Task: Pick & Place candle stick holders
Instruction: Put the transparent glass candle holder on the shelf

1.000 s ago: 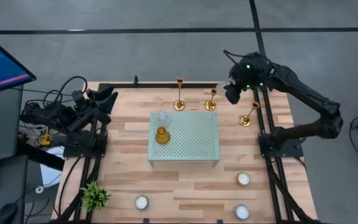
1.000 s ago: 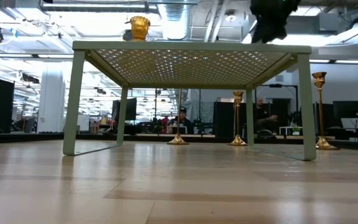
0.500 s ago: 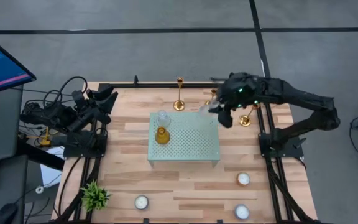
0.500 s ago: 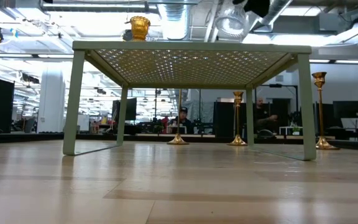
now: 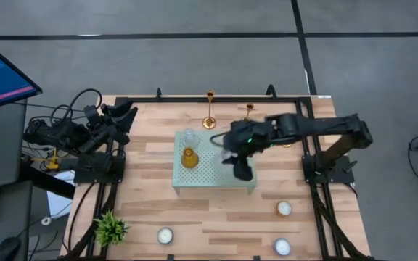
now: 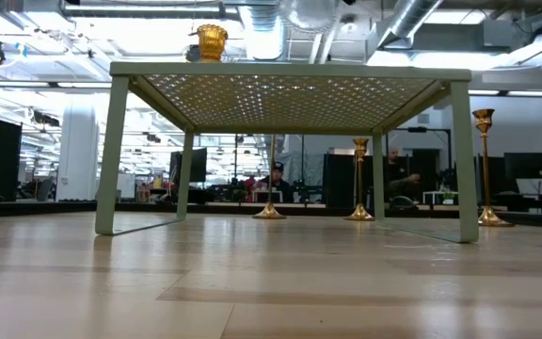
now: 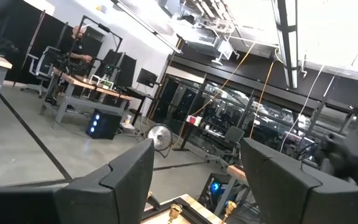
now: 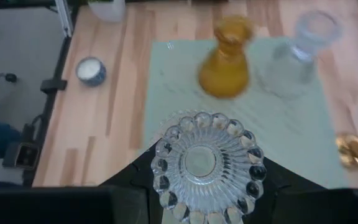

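Note:
Three gold candle stick holders stand upright on their round bases at the table's far side: one (image 5: 210,109), a shorter one (image 5: 249,111), and a third that the right arm hides from above but that shows in the low view (image 6: 484,169). My right gripper (image 5: 229,142) is over the pale green perforated stand (image 5: 216,174), shut on a clear fluted glass cup (image 8: 205,163). My left gripper (image 7: 191,186) is open and empty at the table's left edge (image 5: 125,116). My right gripper holds the clear fluted glass cup between its two fingers (image 8: 135,183), one on either side of its round body (image 8: 166,186). The cup itself hides the place of contact. The cup is lifted clear above the stand, its round end facing the wrist camera.
An amber glass cup (image 5: 189,157) and a clear glass cup (image 5: 189,136) stand on the stand's left part. Three white tealights (image 5: 284,209) (image 5: 165,235) (image 5: 282,246) and a small green plant (image 5: 111,228) lie near the table's near edge. Cables lie at the left.
My right gripper has gone from the table's far right corner, beside the candle stick holders, toward the left and near edges and is now over the stand. The clear fluted cup has travelled with it, clear of the table.

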You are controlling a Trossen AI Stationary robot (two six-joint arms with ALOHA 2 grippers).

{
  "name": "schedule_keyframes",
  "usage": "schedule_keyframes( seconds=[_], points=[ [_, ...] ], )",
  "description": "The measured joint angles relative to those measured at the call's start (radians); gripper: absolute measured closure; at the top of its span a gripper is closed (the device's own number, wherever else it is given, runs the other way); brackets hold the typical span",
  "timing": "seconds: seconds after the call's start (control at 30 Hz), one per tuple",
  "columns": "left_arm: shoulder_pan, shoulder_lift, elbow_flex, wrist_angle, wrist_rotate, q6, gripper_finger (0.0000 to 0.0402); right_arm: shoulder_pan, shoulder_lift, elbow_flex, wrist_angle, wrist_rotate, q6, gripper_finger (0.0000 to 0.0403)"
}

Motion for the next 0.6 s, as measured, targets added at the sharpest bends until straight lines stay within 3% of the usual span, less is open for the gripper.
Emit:
schedule_keyframes(
  seconds=[0.23,0.6],
  points=[
    [0.0,0.0,0.0,0.0,0.0,0.0,0.0161,0.06,0.17,0.132,0.079,0.029,0.065,0.0268],
    [0.0,0.0,0.0,0.0,0.0,0.0,0.0161,0.078,0.423,0.354,0.051,0.026,0.066,0.0268]
  ],
)
